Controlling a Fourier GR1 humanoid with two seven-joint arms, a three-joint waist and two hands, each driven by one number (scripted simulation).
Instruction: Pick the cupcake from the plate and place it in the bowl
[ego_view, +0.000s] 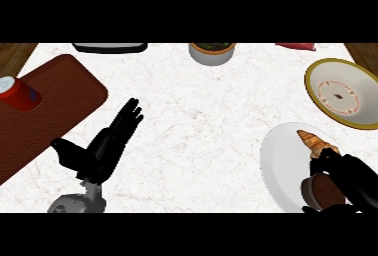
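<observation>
Although the brown, chocolate-topped cupcake (325, 192) looks light enough to lift without effort, I judge it soft and easily crushed, with a crumbly top and a thin paper base, so the safest hold would be low around its sides rather than down on the frosting. It sits at the near end of the white oval plate (279, 165), at the lower right of the head view, with an orange-brown croissant-like pastry (316, 142) lying on the far part of the same plate. The black right hand (353, 177) is over the cupcake's far and right sides, its fingers curled round it and touching it, so it appears to be grasping the cupcake while the cake still rests on the plate. The target, a white bowl with a yellow rim (344, 93), stands just beyond the plate toward the upper right, near enough that the carry should be short. The black left hand (103, 145) shows at the lower left above the pale marble tabletop (207, 115), released, fingers straight and pointing away, resting beside a dark brown wooden board (59, 95) that carries a red can (21, 94).
</observation>
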